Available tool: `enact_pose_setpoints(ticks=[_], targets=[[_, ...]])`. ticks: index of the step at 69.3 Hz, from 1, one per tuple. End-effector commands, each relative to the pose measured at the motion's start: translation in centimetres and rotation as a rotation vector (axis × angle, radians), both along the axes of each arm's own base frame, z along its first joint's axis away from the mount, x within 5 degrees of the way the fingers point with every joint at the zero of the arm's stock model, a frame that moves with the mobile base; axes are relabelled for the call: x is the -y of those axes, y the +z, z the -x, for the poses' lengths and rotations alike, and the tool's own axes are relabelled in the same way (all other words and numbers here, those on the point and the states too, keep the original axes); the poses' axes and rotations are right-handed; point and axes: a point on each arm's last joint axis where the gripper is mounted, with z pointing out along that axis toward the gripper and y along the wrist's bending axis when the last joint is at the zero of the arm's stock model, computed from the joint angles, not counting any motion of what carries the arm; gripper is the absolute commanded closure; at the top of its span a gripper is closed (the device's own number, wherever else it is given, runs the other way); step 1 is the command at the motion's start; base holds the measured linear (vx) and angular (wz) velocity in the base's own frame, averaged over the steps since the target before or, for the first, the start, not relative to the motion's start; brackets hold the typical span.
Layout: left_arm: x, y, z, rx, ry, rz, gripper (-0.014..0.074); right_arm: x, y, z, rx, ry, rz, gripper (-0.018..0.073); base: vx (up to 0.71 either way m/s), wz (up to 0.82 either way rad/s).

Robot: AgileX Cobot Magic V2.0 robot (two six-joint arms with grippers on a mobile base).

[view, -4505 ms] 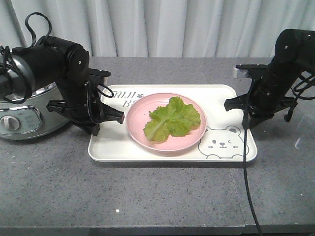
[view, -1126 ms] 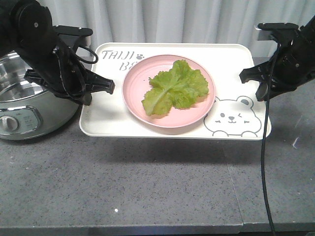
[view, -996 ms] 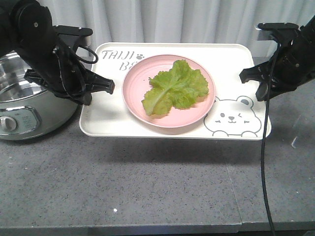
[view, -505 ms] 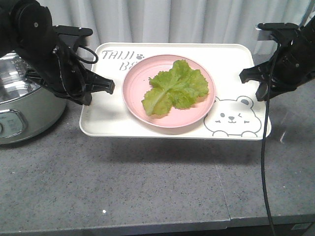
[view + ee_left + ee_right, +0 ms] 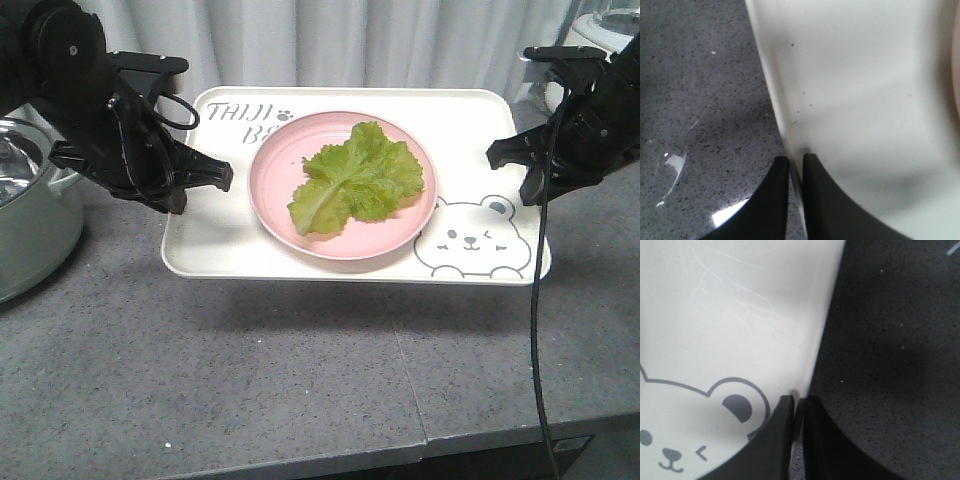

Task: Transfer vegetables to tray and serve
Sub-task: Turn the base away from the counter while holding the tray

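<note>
Tray [image 5: 230, 240] mid-frame as before, left claw [image 5: 795, 162] and right claw [image 5: 799, 401] still clamped on its rims, cooker [image 5: 30, 230] slipped further off left edge

The work surface is a countertop [image 5: 250, 390] of grey stone-like material with fine light and dark speckles. A narrow seam [image 5: 412, 395] crosses it diagonally at the lower right and runs to the front edge [image 5: 300, 462], which has a paler face. Below that edge at the lower right the area is dark and shows no detail.

Behind the countertop hangs a pale grey-white curtain [image 5: 380, 40] with vertical folds, closing off the whole rear. No wall, window or floor is identifiable.

Lighting is diffuse and comes from above. A soft shadow [image 5: 330, 305] lies on the centre of the countertop. In the left wrist view the surface [image 5: 700, 100] shows bright glossy reflections [image 5: 671, 162]. In the right wrist view it [image 5: 890, 365] appears darker.
</note>
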Motion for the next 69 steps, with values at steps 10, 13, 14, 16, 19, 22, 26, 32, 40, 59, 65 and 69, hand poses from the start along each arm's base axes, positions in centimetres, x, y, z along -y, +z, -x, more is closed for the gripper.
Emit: enact_pose_setpoints(ticks=[10,13,14,16,19,22,26,32,40,59,65,69], targets=[[0.19,3.25,0.76,0.14,-0.031,0.07,0.0602,-0.27,2.77,1.39,0.063,0.046,-0.02,0.0565,0.02,-0.21],[0.19,3.25,0.76,0.14,-0.031,0.07,0.0602,-0.27,2.77,1.39,0.063,0.046,-0.02,0.0565,0.01,-0.21],[0.19,3.25,0.76,0.14,-0.031,0.07,0.0602,-0.27,2.77,1.39,0.063,0.046,-0.02,0.0565,0.01,-0.22],[0.19,3.25,0.76,0.14,-0.031,0.07,0.0602,-0.27,2.77,1.39,0.063,0.046,-0.02,0.0565,0.01,-0.22],[0.19,3.25,0.76,0.14,-0.031,0.07,0.0602,-0.27,2.77,1.39,0.063,0.046,-0.02,0.0565,0.01,-0.22],[0.19,3.25,0.76,0.14,-0.031,0.07,0.0602,-0.27,2.77,1.39,0.063,0.046,-0.02,0.0565,0.01,-0.23],[0.19,3.25,0.76,0.14,-0.031,0.07,0.0602,-0.27,2.77,1.39,0.063,0.046,-0.02,0.0565,0.01,-0.23],[0.19,3.25,0.76,0.14,-0.031,0.07,0.0602,-0.27,2.77,1.39,0.063,0.046,-0.02,0.0565,0.0,-0.23],[0.19,3.25,0.76,0.14,-0.031,0.07,0.0602,-0.27,2.77,1.39,0.063,0.046,-0.02,0.0565,0.0,-0.24],[0.19,3.25,0.76,0.14,-0.031,0.07,0.0602,-0.27,2.77,1.39,0.063,0.046,-0.02,0.0565,0.0,-0.23],[0.19,3.25,0.76,0.14,-0.031,0.07,0.0602,-0.27,2.77,1.39,0.063,0.046,-0.02,0.0565,0.0,-0.2],[0.19,3.25,0.76,0.14,-0.031,0.07,0.0602,-0.27,2.77,1.39,0.063,0.046,-0.02,0.0565,-0.01,-0.19]])
